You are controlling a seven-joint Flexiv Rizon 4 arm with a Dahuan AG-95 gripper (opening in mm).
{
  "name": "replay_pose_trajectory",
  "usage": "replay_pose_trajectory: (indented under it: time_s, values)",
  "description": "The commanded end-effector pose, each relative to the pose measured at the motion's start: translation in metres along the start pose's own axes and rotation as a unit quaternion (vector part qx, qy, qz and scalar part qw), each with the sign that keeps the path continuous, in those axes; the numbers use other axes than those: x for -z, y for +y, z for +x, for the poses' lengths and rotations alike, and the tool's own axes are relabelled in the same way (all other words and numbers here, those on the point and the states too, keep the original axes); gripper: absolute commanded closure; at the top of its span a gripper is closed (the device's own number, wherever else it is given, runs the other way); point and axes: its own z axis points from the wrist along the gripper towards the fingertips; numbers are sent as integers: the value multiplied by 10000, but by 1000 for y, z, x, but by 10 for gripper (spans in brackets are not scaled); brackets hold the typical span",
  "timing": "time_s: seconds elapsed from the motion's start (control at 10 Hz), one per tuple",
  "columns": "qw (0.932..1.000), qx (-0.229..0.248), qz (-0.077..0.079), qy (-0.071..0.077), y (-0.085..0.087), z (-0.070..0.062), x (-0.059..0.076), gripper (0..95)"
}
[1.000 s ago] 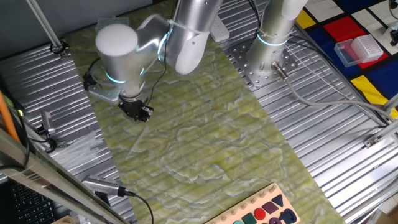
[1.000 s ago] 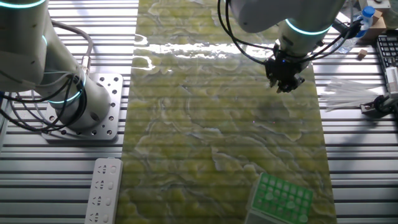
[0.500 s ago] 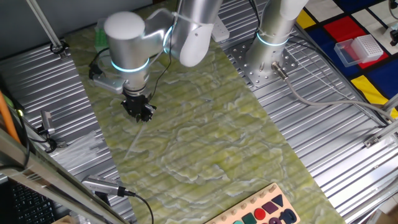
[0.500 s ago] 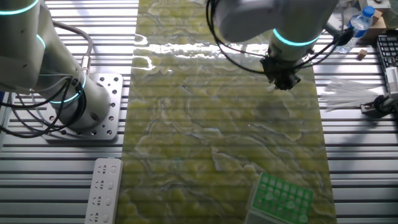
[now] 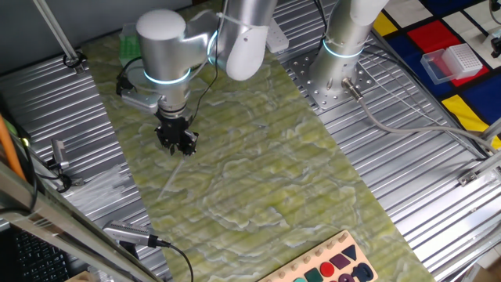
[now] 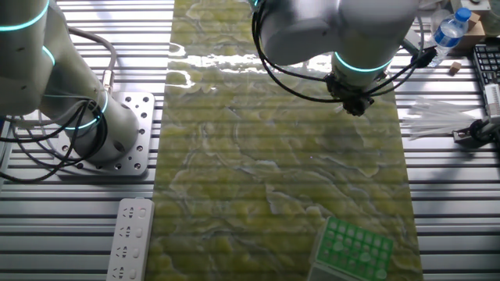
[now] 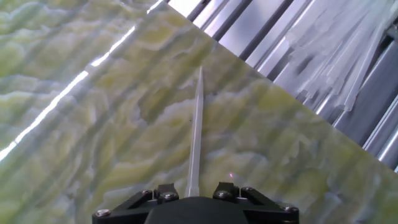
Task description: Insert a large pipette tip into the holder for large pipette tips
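Large pipette tip (image 7: 195, 134): slender, tapered, near-clear tube, point stretching away from the hand over green mat (image 7: 93, 137).
Gripper (image 7: 194, 194): fingers open over the tip's wide end.
Holder (image 6: 353, 248): green-topped, mat's far edge.

Your scene is evenly, brightly lit from overhead. Glare streaks the green mat (image 6: 281, 156) near its far edge in the other fixed view, and a bright diagonal streak crosses it in the hand view. Soft shadow sits under the arm (image 5: 168, 55). Hand view: the heap of clear tubes (image 7: 336, 43) blurs, washed out. The fixed views are fairly sharp.
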Motion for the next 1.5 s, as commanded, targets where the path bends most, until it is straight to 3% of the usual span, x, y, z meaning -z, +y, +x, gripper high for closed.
replay_pose_trajectory:
  time_s: [0.1,0.3,1.4,1.5]
  values:
    - [10000,-6,32,-39,1,0,-4,570]
    - [9999,17,18,-169,0,0,-9,570]
    - [9997,187,63,-174,1,13,-22,570]
    - [9997,181,69,-168,0,14,-23,760]
